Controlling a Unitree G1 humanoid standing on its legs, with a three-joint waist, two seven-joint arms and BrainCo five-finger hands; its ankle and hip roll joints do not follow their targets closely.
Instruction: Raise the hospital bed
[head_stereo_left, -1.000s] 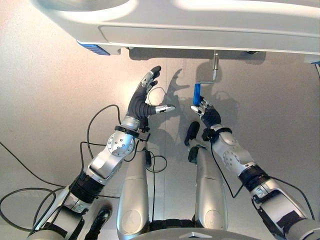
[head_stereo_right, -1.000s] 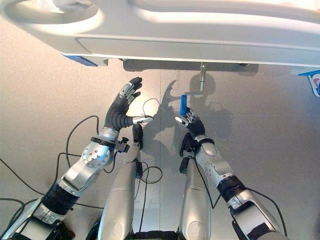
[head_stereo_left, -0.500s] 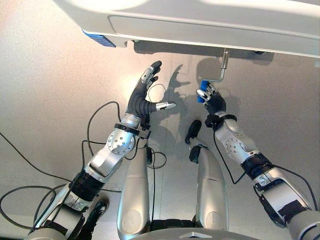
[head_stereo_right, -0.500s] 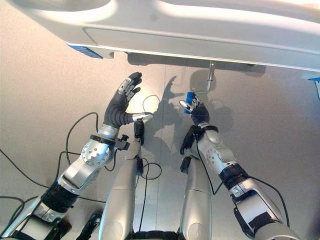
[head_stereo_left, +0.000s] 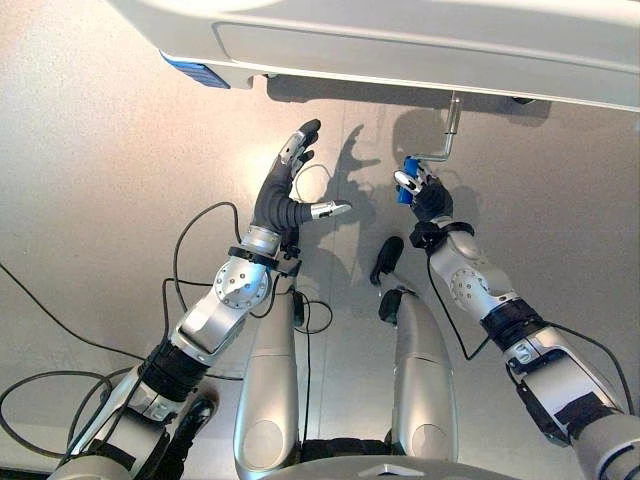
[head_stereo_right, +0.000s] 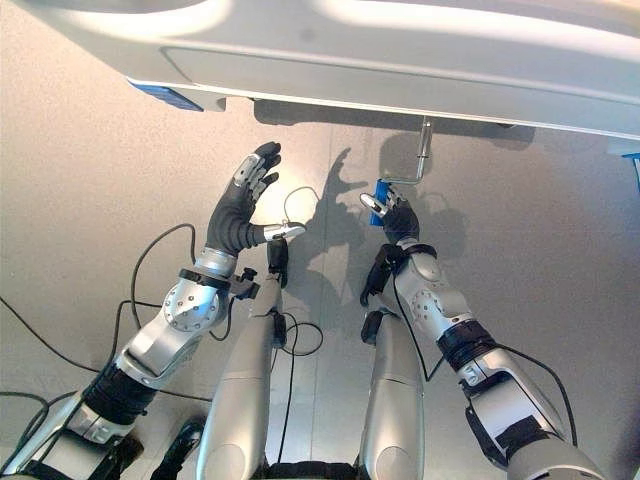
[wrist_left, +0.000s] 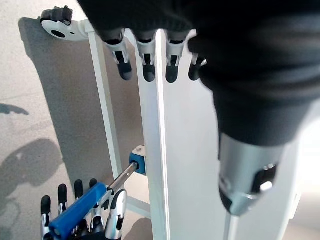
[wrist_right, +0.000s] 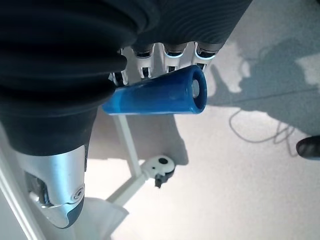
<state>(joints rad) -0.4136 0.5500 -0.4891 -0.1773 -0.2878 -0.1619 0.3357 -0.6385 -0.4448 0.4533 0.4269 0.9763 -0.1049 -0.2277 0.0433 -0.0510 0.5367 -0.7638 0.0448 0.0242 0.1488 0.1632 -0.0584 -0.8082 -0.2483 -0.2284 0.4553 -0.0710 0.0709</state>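
Observation:
The white foot end of the hospital bed (head_stereo_left: 400, 40) spans the far side. A metal crank (head_stereo_left: 452, 122) hangs from its underside and ends in a blue handle (wrist_right: 160, 92). My right hand (head_stereo_left: 432, 203) is open around that handle, fingers behind it and thumb in front, just below the bed's edge. The left wrist view also catches the handle (wrist_left: 77, 212) in that hand, with the shaft running into the bed frame. My left hand (head_stereo_left: 285, 195) is open, fingers spread, raised over the floor to the left of the crank and touching nothing.
White frame rails (wrist_left: 150, 125) run under the bed, with a caster wheel (wrist_left: 57, 30) at the far end. A blue label (head_stereo_left: 195, 72) marks the bed's left corner. Bare grey floor (head_stereo_left: 90, 200) lies around both arms.
My right hand has moved up towards the bed to the blue handle, the crank not yet turned. The left hand has held its place. The camera has shifted slightly.

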